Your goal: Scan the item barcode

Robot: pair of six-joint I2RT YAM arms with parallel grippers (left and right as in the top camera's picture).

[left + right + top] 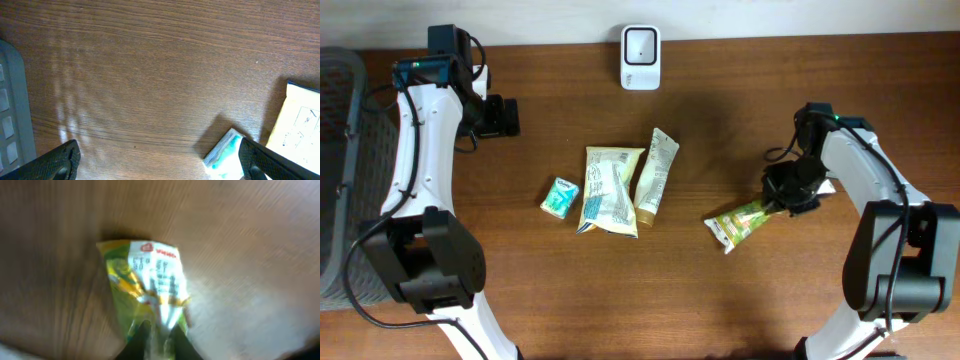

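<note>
A dark wooden table (720, 300) seen from above, with a robot arm at each side. The right gripper (788, 195) is clamped on one end of a small green and yellow pouch (738, 223), which sits at the right of the table, well apart from the white scanner (640, 45) at the far middle edge. The wrist view shows the two dark fingers (142, 339) pinching the pouch's crimped seam, with a white printed panel and red lettering facing the camera (the view is blurred, so no barcode can be made out, nor whether the pouch is off the wood). It looks light and soft, a glossy crinkly film that would flop and fold when carried, and is probably slippery. The flat sealed end is likely the firmest place to take it, and it leaves the printed faces uncovered. The left gripper (505, 116) hangs with its fingers wide apart and holding nothing, near the far left, beside a grey mesh basket (335, 150). In the middle lie a yellow and white bag (610, 190), flat and matte, a cream tube (657, 172) touching its right side, and a small teal packet (560, 197) just to its left.
</note>
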